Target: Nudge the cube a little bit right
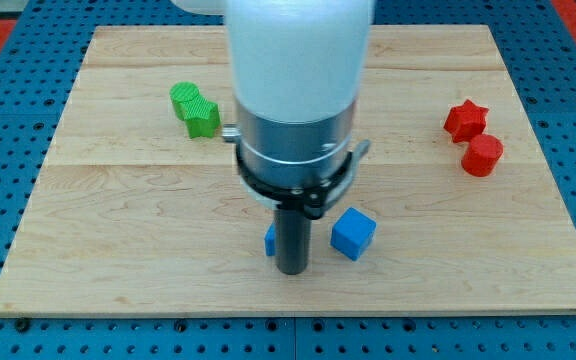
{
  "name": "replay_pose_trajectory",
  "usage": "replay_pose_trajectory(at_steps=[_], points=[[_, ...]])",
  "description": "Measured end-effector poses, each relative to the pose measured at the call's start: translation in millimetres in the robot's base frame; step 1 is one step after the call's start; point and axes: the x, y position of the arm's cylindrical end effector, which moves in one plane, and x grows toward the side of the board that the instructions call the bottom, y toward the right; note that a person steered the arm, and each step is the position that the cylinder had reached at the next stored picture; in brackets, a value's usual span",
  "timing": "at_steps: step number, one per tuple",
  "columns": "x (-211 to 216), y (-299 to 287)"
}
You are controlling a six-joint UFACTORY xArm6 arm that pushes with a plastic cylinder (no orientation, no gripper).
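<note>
A blue cube [353,233] sits on the wooden board [118,230] right of the middle, toward the view's bottom. My tip [291,269] is the lower end of the dark rod, just left of the cube with a small gap between them. A second blue block [269,240] peeks out from behind the rod's left side; its shape is mostly hidden.
A green block [195,109] lies at the upper left. A red star-shaped block [465,119] and a red block [483,155] lie at the right. The arm's white and grey body [298,90] hides the board's middle.
</note>
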Motion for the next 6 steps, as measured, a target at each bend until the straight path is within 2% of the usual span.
replay_pose_trajectory(at_steps=[2,6], points=[[0.0,-4.4],[-10.9,65.0]])
